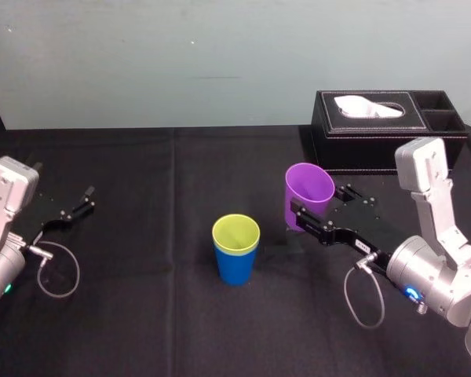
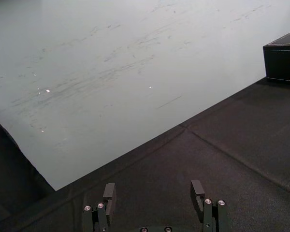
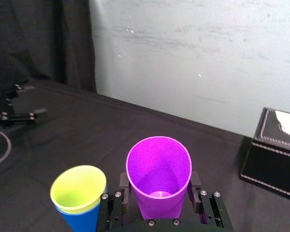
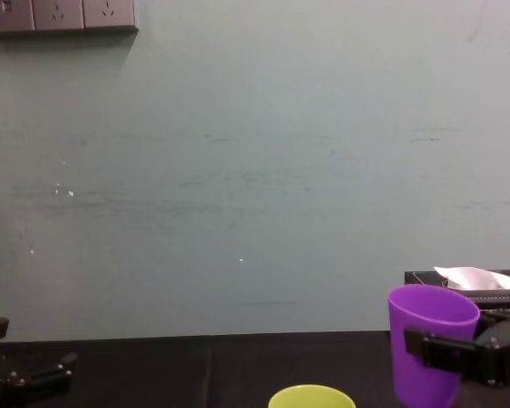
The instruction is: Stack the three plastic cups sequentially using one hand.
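- Right hand (image 3: 159, 194), nearest the lens in the right wrist view: its two fingers (image 3: 125, 193) are clamped on opposite sides of the purple cup (image 3: 158, 169). The cup is mouth up, leans slightly, and appears raised off the bench (image 1: 141, 314).
- Just beside the held cup, toward the robot's left: the yellow-green cup (image 1: 235, 233) sits nested inside the blue cup (image 1: 235, 267). This pair stands upright near the middle of the bench, and only the yellow-green rim shows above the blue wall.
- Progress, as judged: the first stacking step is done, with yellow-green in blue. The second is in hand, with purple gripped but not yet over the pair. What remains is to carry it across, line it up above the yellow-green mouth, lower it in and let go.
- Left hand (image 1: 72, 209): parked at the bench's left side, well apart from the cups, fingers (image 2: 109, 193) spread with nothing between them.
- Count: three cups, one blue, one yellow-green and one purple; two hands; one black tissue box (image 1: 377, 129) at the far right of the bench behind the purple cup.
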You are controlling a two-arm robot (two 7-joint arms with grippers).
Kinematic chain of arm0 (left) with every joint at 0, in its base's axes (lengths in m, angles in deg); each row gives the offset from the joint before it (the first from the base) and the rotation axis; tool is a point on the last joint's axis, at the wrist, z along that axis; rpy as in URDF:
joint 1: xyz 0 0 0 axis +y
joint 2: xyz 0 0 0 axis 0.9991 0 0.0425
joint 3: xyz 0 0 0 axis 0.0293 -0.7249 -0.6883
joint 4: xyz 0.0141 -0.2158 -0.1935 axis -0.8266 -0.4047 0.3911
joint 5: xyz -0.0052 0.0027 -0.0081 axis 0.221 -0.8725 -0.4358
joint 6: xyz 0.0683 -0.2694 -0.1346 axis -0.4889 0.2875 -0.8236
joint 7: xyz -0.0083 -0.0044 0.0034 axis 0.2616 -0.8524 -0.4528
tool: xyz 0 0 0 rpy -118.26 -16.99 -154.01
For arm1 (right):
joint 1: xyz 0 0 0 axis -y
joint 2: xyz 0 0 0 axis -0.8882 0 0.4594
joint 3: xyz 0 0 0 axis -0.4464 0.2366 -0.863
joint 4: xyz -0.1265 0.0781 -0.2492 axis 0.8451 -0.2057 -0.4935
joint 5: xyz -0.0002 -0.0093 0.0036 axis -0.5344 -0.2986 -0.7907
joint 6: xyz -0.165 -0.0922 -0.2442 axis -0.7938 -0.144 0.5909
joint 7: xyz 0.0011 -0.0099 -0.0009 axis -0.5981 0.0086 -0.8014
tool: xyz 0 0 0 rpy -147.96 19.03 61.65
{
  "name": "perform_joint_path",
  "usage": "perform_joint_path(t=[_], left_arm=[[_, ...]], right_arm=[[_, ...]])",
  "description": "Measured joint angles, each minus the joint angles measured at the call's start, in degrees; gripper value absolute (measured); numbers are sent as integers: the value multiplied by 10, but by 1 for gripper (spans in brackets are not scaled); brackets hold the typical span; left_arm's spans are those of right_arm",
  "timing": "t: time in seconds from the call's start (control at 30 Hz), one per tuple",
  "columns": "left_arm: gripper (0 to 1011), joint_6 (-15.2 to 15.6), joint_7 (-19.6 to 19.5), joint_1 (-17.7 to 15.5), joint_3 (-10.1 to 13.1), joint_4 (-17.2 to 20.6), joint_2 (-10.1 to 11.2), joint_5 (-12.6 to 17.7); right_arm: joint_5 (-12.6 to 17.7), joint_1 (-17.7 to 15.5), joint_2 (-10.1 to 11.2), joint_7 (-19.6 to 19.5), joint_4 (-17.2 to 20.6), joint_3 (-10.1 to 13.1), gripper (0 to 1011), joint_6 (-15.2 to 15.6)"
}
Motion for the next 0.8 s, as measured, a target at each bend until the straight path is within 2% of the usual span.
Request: perform_joint_path(t=[0.33,0.8], left_arm=[[1010,0,0,0,0,0,0,0],[1010,0,0,0,0,0,0,0]], right_arm=[[8,5,12,6,43,-13,718,18],[8,29,12,9,62,-53,717,35]])
